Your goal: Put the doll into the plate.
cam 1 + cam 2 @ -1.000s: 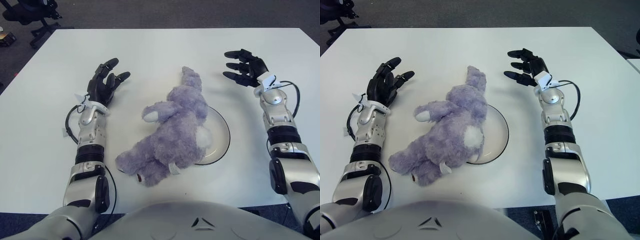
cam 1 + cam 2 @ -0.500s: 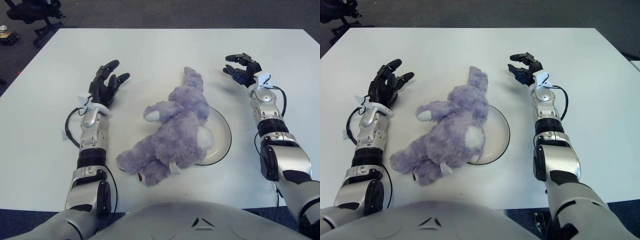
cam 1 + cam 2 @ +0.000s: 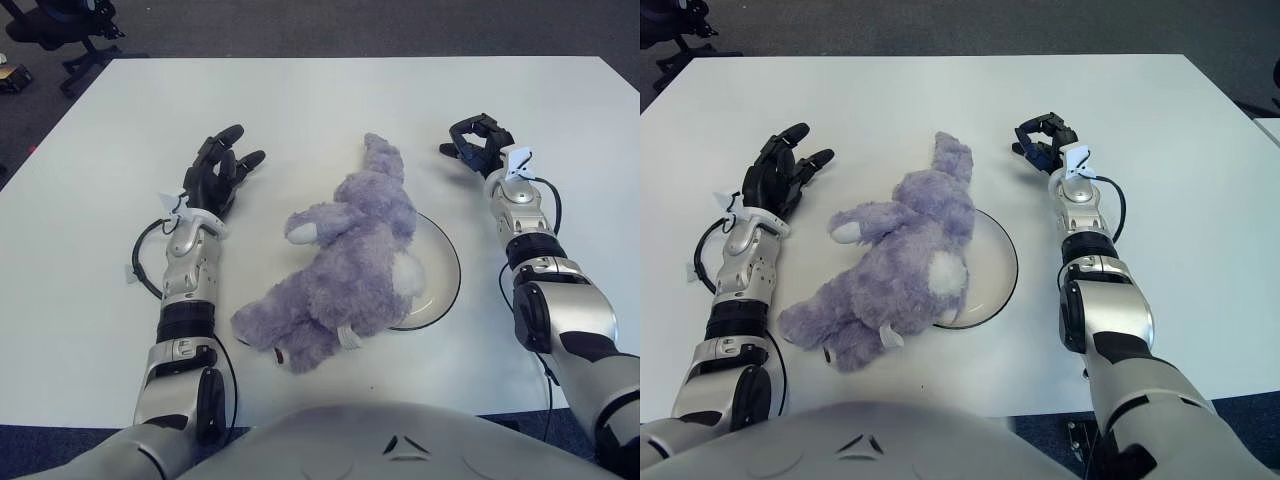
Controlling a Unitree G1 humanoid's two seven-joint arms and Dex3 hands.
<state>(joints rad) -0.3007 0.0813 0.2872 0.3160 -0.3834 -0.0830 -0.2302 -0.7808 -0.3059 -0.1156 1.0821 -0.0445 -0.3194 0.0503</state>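
One doll: fuzzy lilac plush w/ a white patch on its right flank, a white-tipped paw sticking out toward the table's left edge, and a small white tag low near the near edge. It lies sprawled at mid-table, head end toward the far edge, legs toward the near-left. Its right half covers the left part of the plate; the rest lies on the white table, so it's only partly on the plate.

One plate: round, pale w/ a dark rim, right-hand arc bare, sitting right of centre nearer the near edge.

Two hands, neither touching the doll. Left hand is left of the doll, toward the left edge, fingers stretched out and spread, holding nothing. Right hand is right of the doll's head, toward the far-right part of the table, fingers curled in over the palm w/ nothing in them; prob. just above the surface, can't tell contact.

View diffs: left eye view shows an office chair on the dark floor past the far-left corner, plus a small object at the left frame edge; right eye view catches only a sliver of the chair but shows a strip of another pale surface beyond the right edge. Right eye view also shows more bare table btw the plate and the right edge.
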